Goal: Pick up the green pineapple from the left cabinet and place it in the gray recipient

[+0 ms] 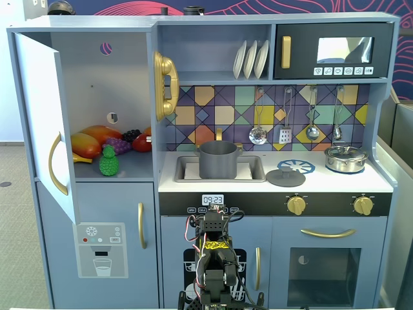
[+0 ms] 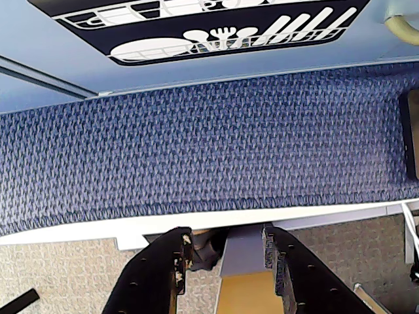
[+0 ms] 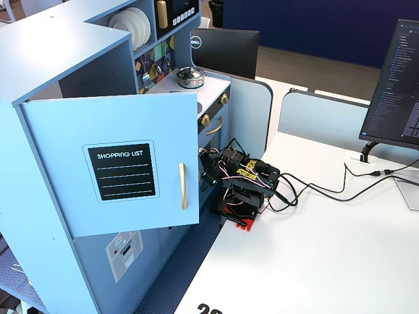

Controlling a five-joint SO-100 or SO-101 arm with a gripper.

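Green pineapple likely light, rigid, bumpy (grippy); pinch across body, not tuft. Gripper parted, empty.

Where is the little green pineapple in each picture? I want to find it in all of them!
A fixed view, from the front: the green pineapple stands on the open left cabinet's shelf, in front of the other toy fruit.
Wrist view: not in it; only carpet and the gripper.
A fixed view, from the side: hidden behind the open door.
Shared landmark: the shiny silver pot shows in both fixed views.
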